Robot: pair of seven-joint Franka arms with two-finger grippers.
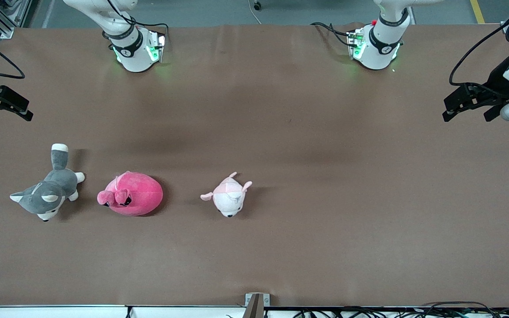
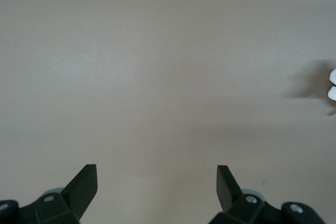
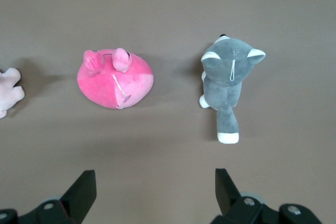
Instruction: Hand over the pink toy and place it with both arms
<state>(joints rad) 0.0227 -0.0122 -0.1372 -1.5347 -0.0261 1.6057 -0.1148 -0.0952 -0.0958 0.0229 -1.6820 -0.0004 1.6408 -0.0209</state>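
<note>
— Right gripper (image 1: 9, 115) hangs wide open over the right arm's end of the table, and left gripper (image 1: 466, 117) is just as wide over its own end

— And the pink toy (image 1: 131, 193)?

— It's lying on the table between the grey husky (image 1: 47, 194) and the pale plush (image 1: 229, 199), ears toward the husky, long axis along the table. Either it's awaiting pickup or it's already placed; I can't tell which
</note>
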